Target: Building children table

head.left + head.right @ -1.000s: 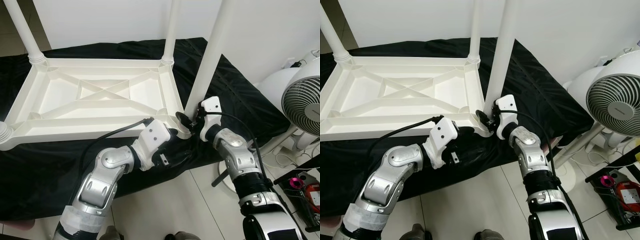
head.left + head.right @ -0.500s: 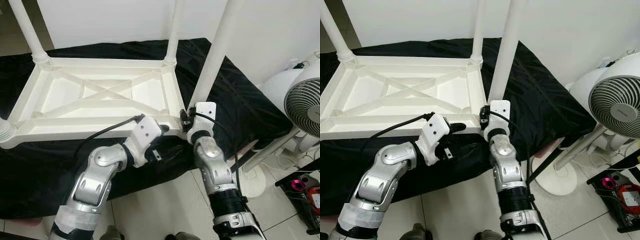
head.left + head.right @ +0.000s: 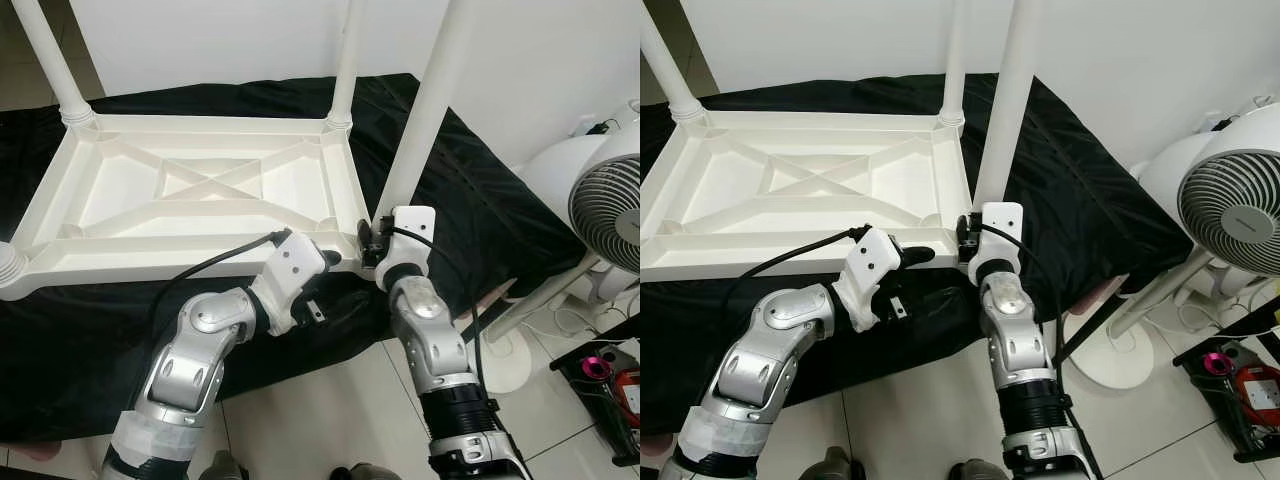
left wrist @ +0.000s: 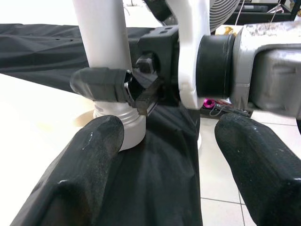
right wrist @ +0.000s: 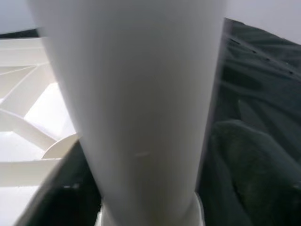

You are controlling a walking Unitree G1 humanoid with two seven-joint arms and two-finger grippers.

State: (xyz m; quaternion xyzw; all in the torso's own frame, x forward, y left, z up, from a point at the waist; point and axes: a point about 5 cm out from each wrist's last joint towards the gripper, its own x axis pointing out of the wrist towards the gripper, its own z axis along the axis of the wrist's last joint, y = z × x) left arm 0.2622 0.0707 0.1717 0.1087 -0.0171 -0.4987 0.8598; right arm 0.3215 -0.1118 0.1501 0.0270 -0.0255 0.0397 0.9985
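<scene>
Table top (image 3: 200,190) lies upside down on the black cloth (image 3: 470,200), filling the scene from nine o'clock to the centre, with three legs standing and the near-right leg (image 3: 420,120) planted in its corner at about four o'clock. Over the last second the right pincer (image 4: 127,89) has swung round square in front of that leg and now clamps its base, which suggests it is seating or twisting it home. Left pincer (image 4: 169,155) has eased back a touch and hovers spread wide just beside the socket.
</scene>
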